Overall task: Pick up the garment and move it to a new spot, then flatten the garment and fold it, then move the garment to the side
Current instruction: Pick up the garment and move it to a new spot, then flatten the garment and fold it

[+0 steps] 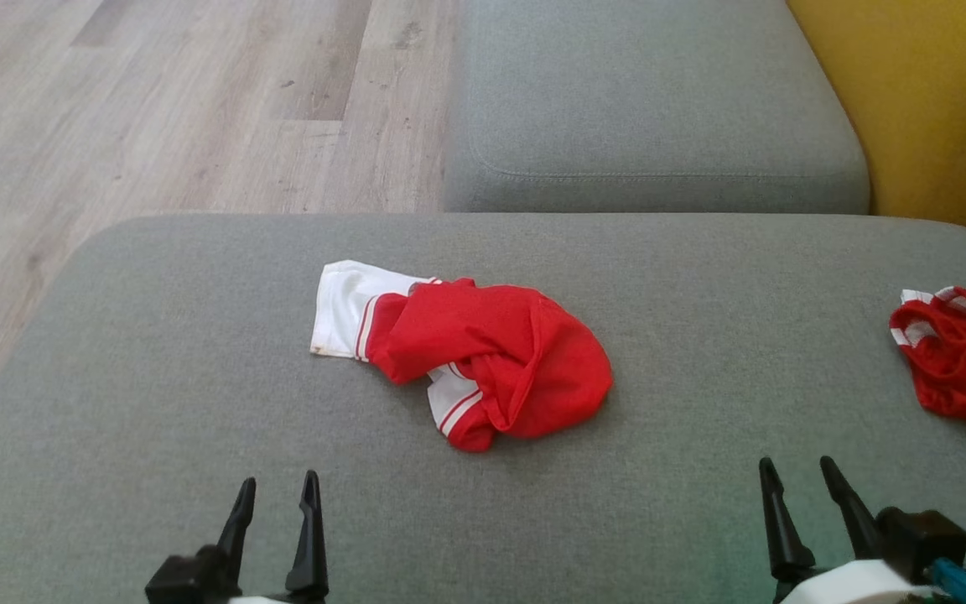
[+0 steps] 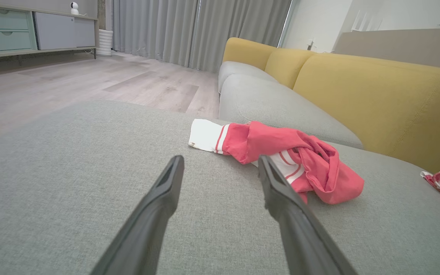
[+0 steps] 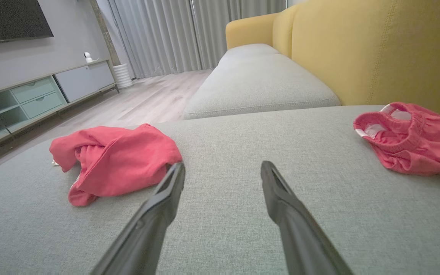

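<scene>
A crumpled red garment (image 1: 491,356) with white, red-striped cuffs lies in a heap at the middle of the grey cushion (image 1: 198,352). The left wrist view has the garment (image 2: 311,168) ahead and to the right of my fingers; in the right wrist view the garment (image 3: 117,160) is ahead on the left. My left gripper (image 1: 278,490) stands open at the lower left, short of the garment, nothing between its fingers. At the lower right my right gripper (image 1: 795,471) is open too, empty and apart from any cloth.
A second red and white garment (image 1: 957,356) lies bunched at the cushion's right edge, also the second garment (image 3: 411,139). Another grey seat cushion (image 1: 651,109) lies beyond, with a yellow backrest (image 1: 936,109) to the right. Wooden floor (image 1: 156,109) runs along the left.
</scene>
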Controlling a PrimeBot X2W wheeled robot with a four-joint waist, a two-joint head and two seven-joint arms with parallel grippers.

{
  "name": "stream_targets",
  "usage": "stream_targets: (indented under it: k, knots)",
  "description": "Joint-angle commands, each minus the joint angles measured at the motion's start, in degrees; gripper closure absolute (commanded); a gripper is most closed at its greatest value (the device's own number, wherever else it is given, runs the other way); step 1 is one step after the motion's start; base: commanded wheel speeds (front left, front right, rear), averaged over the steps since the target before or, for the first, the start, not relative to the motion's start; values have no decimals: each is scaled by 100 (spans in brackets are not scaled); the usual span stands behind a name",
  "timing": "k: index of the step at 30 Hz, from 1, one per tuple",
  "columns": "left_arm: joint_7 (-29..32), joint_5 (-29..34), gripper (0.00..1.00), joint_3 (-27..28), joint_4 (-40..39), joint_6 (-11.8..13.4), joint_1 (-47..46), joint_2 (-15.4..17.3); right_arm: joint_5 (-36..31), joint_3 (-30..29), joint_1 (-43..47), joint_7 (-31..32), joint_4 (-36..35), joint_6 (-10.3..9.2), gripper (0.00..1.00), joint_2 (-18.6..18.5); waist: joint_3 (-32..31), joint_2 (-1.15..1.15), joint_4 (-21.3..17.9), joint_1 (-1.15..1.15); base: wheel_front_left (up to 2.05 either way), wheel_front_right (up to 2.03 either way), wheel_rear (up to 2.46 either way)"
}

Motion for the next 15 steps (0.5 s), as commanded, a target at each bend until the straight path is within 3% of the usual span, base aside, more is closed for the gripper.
stream_targets:
  k: [1, 15]
  knots:
    - [-44, 50, 0, 225, -209, 49, -242, 120, -6, 147, -214, -78, -136, 37, 0, -38, 4, 0, -5, 0, 0, 0, 0]
    - [56, 72, 0, 159, -387, 116, -258, 185, -18, 122, -323, -112, 83, 37, 0, -38, 43, 0, 30, 0, 0, 0, 0]
